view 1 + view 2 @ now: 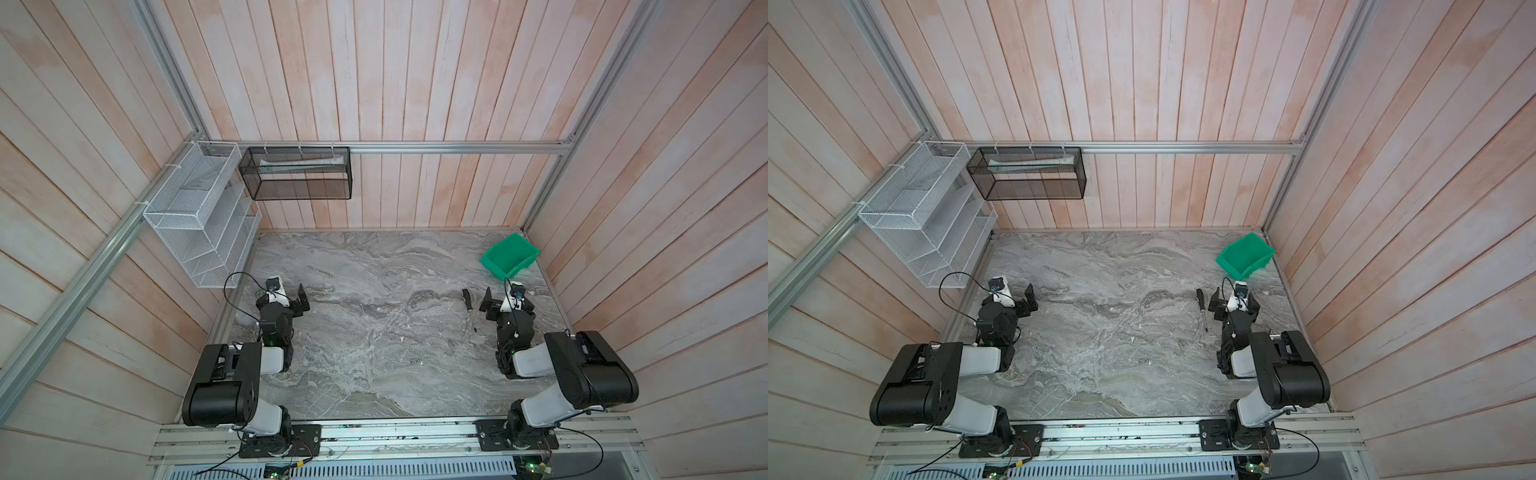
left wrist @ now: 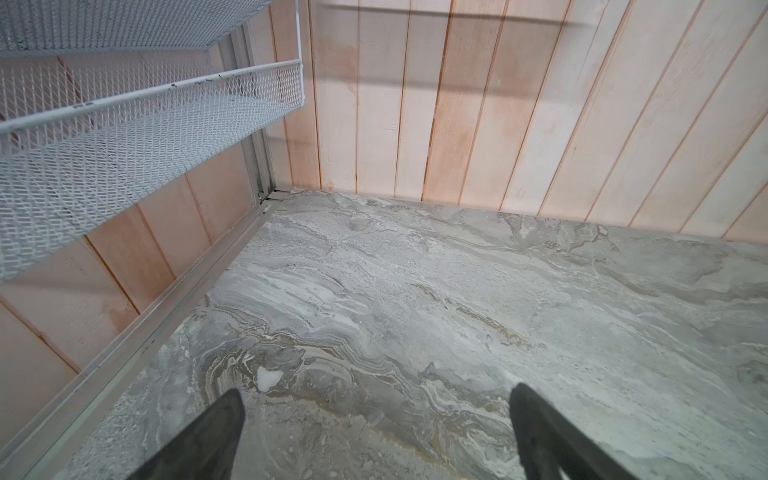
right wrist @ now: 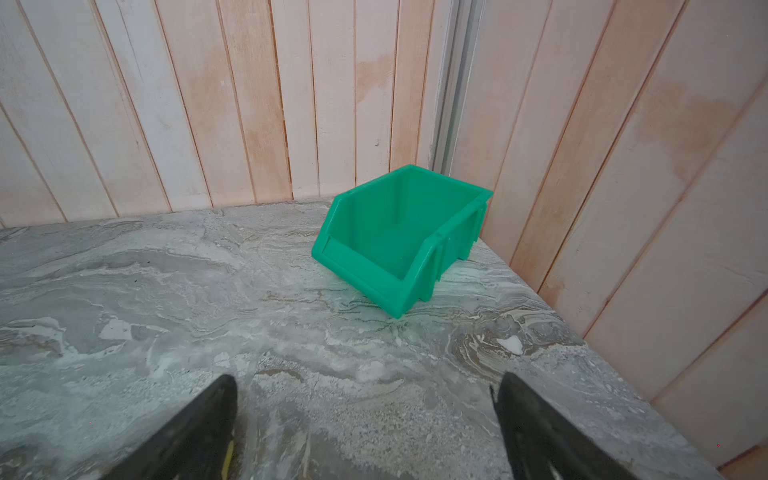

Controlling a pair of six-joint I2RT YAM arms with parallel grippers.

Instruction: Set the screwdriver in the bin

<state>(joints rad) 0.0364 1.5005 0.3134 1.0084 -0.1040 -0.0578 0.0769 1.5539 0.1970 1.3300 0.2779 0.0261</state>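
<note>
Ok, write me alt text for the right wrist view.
An empty bright green bin stands on the grey marbled table in a corner of pale wood-plank walls, its low front lip nearer the camera. In the foreground the two dark fingers of the right hand are spread wide with nothing between them.

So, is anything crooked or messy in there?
Nothing is spilled or broken. The green bin sits in the far right corner, turned at an angle to the edges of the marble table, and the screwdriver lies loose on it, outside the bin.
</note>
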